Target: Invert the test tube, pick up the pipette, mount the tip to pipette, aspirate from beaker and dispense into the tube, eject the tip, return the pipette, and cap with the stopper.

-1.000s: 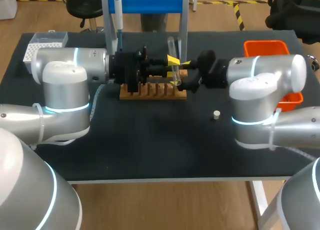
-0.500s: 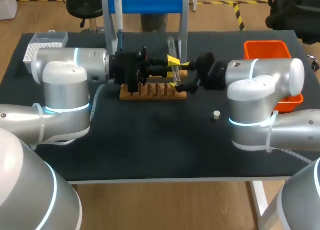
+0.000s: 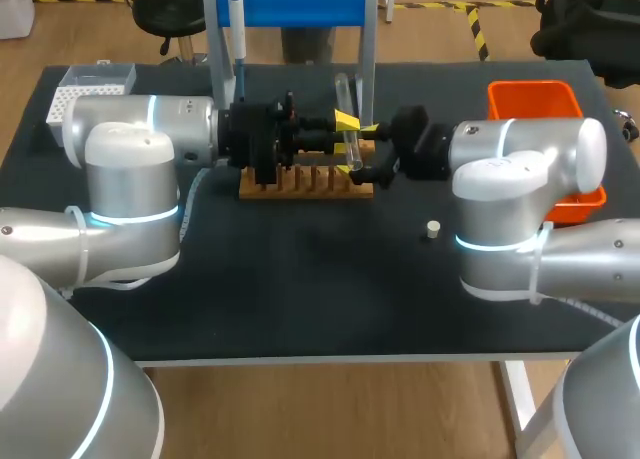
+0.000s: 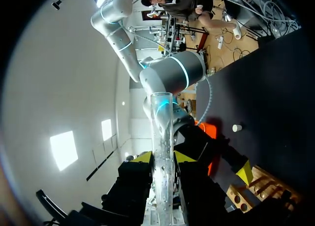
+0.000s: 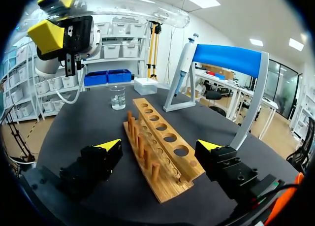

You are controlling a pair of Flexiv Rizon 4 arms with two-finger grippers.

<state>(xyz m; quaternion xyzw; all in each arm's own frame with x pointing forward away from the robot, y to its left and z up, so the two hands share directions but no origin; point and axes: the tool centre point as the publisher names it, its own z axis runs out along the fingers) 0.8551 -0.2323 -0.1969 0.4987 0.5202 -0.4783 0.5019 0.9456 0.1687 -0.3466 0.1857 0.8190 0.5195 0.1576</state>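
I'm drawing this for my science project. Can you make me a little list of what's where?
tube: on its side, gripped in the left jaws, over the rack
right jaws: open, empty, beside the rack
pipette: hanging on its stand
beaker: on the table, apart from the rack
stopper: loose on the table

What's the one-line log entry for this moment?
step: tube inversion | left gripper: shut on test tube, above rack | right gripper: open, by rack | pipette: on stand | stopper: on table
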